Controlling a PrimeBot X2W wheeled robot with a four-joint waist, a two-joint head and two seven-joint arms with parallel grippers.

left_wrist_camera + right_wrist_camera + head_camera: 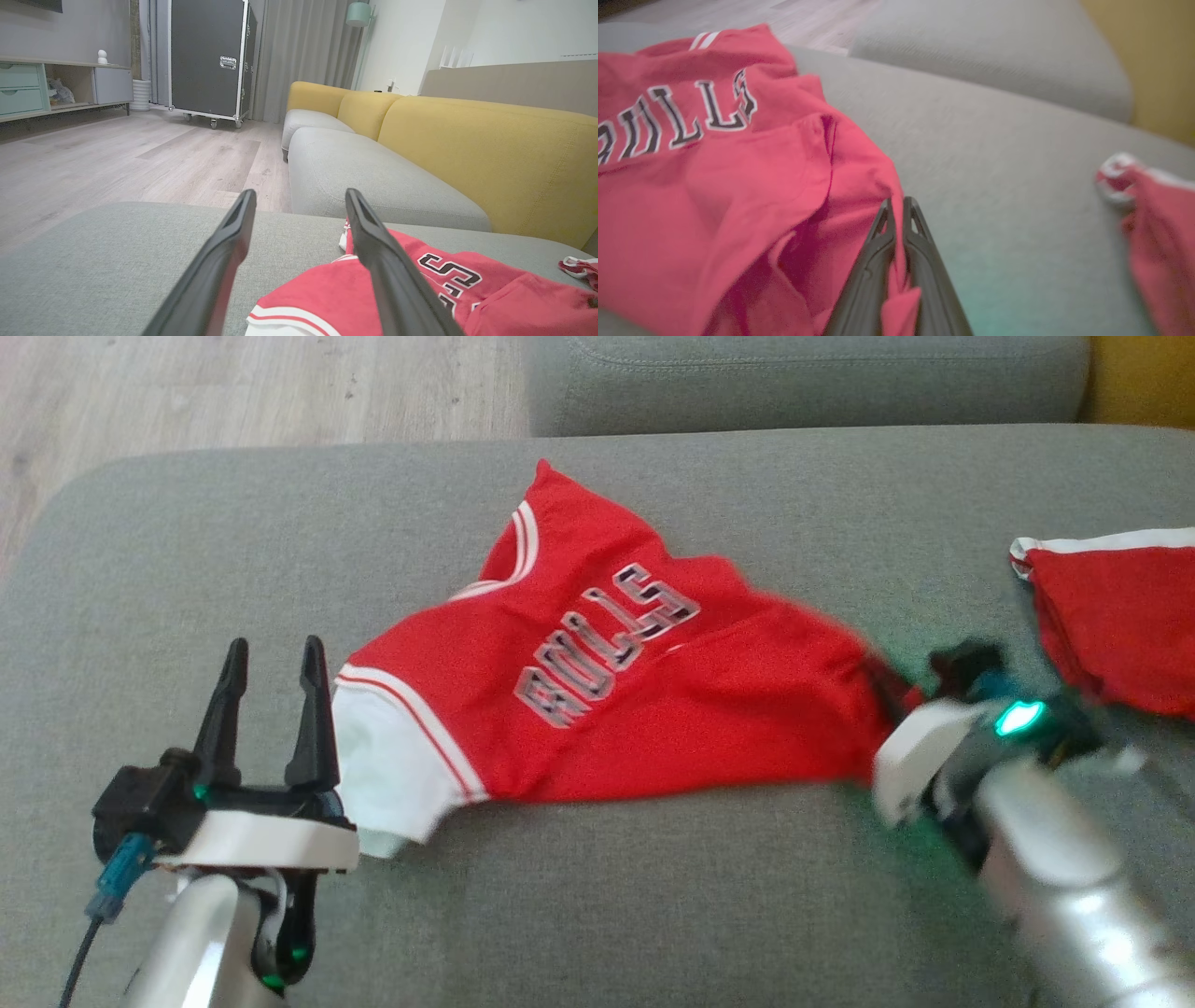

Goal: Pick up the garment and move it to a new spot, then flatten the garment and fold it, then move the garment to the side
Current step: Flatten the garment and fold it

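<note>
Pinching a fold of the jersey between its closed fingers, the right gripper held the cloth's edge. The jersey lay on the grey cushion, spreading away to its left. The left gripper stood wide apart and empty, the white sleeve just right of it.

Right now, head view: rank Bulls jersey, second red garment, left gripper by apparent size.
1. Bulls jersey, largest.
2-3. second red garment and left gripper look alike: garment cropped at the frame edge, gripper nearer the camera, so unranked.
</note>
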